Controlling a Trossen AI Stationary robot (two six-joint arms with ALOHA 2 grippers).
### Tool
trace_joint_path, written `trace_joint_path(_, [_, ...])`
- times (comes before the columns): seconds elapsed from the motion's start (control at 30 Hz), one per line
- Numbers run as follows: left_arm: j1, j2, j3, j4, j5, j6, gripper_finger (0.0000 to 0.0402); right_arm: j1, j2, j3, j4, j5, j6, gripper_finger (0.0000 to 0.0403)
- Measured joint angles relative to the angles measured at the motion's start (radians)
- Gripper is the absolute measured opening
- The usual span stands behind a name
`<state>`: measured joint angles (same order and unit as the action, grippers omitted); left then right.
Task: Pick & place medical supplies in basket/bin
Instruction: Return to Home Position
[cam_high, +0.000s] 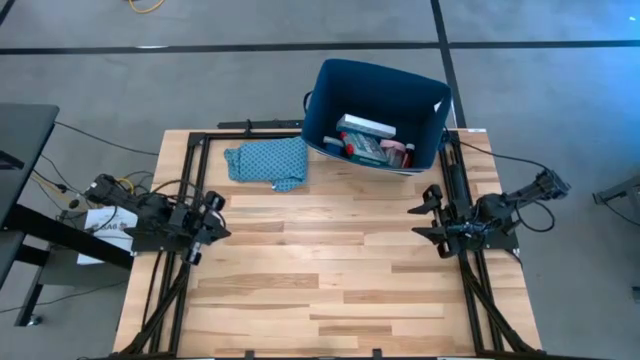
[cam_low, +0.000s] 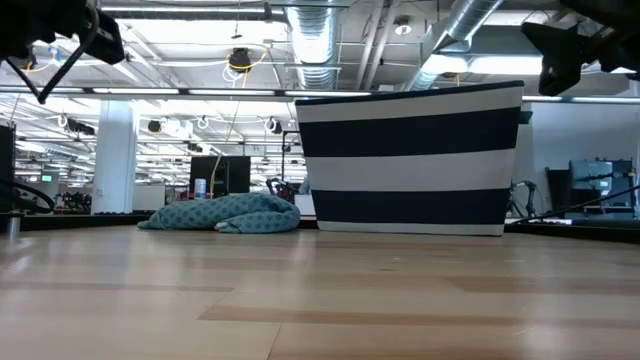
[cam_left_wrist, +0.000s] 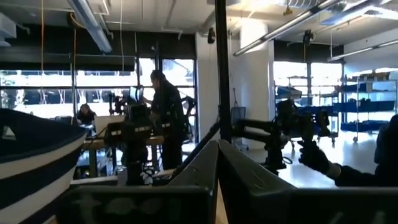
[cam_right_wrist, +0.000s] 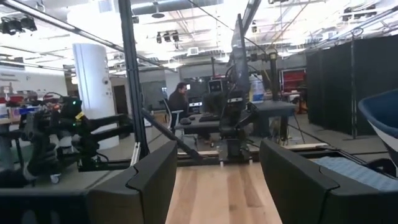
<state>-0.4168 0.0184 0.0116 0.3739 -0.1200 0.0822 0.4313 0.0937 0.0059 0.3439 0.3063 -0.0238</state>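
Wooden tabletop (cam_high: 320, 290) in an open workshop carries a large dark blue bin (cam_high: 420, 100) at its far edge, right of centre. A teal cloth (cam_high: 268, 162) lies crumpled just beside the bin on its left. The medical supplies (cam_high: 368, 143) lie together on the floor of the bin. No supply item is visible on the bare boards.

Left hand (cam_left_wrist: 217, 155): positioned over the left side of the tabletop, clenched, fingers nearly touching, nothing between them. Right hand (cam_right_wrist: 217, 149): positioned over the right side, near the bin's front corner, released, fingers partly open, nothing held. The low view shows both hands raised well above the boards.

Step in hand: returning both arms to rest. Judged from the layout, placement is complete and only parking remains.

Procedure:
1. Confirm each hand is free of any item before retracting.
2. Keep both hands at height; do not drop toward the boards.
3. Draw the right arm back along its own side, away from the bin wall, to avoid nudging the bin.
4. Retract the left arm without sweeping over the cloth.
5. Move slowly and settle each arm symmetrically at its side rail.
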Motion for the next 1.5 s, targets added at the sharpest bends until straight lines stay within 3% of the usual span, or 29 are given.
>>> trace_joint_path(0.27, [0.007, 0.000, -0.001, -0.008, -0.058, 0.030, 0.0000, -0.079, 0.000, 0.000, -0.002, -0.044, -0.080, 0.0221])
trace_joint_path(0.63, [0.011, 0.000, -0.002, -0.078, -0.060, 0.002, 0.0000, -0.220, 0.000, -0.001, -0.130, -0.047, -0.021, 0.0221])
trace_joint_path(0.87, [0.011, 0.000, -0.002, -0.133, -0.062, -0.004, 0.0000, -0.237, 0.000, -0.001, -0.158, -0.047, -0.018, 0.0221])
trace_joint_path(1.1, [0.011, 0.001, -0.003, -0.308, -0.063, -0.033, 0.0000, -0.238, 0.000, -0.001, -0.268, -0.040, 0.025, 0.0221])
trace_joint_path(1.5, [0.011, 0.014, 0.004, -0.334, -0.050, -0.034, 0.0000, -0.237, 0.000, 0.011, -0.313, -0.044, 0.024, 0.0221])
